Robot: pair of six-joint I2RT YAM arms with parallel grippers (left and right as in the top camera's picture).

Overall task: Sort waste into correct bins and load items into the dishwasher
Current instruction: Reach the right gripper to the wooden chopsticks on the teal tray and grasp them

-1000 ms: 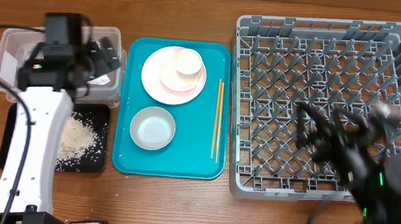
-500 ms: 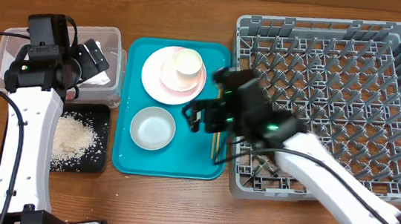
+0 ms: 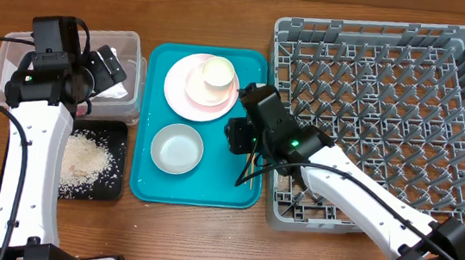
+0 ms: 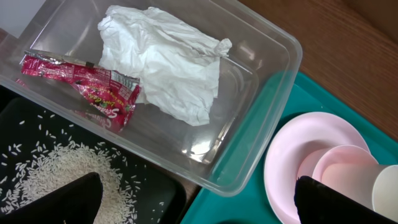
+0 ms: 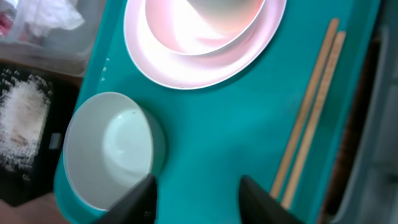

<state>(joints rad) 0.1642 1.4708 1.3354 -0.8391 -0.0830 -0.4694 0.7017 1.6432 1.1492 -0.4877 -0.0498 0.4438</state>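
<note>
My right gripper (image 3: 234, 136) hangs over the teal tray (image 3: 220, 168), between the pale grey bowl (image 3: 177, 149) and the wooden chopsticks (image 3: 247, 171). In the right wrist view its fingers (image 5: 142, 200) stand apart with only bare tray between them. The bowl (image 5: 107, 150) is just to their left and the chopsticks (image 5: 311, 106) just to their right. My left gripper (image 3: 107, 68) is wide open above the clear tub (image 3: 12, 65), which holds the white napkin (image 4: 165, 59) and the red sauce packet (image 4: 87, 87). Rice (image 3: 84, 159) lies in the black tray (image 3: 112, 188).
Stacked pink and white plates (image 3: 193, 91) with a cream cup (image 3: 218, 73) on top sit at the back of the teal tray. The grey dish rack (image 3: 409, 97) fills the right side, and my right arm crosses its front left corner.
My right arm swung left from over the dish rack to low over the teal tray, and its jaws narrowed. The chopsticks still lie straight. The left arm shifted slightly, then held still.
</note>
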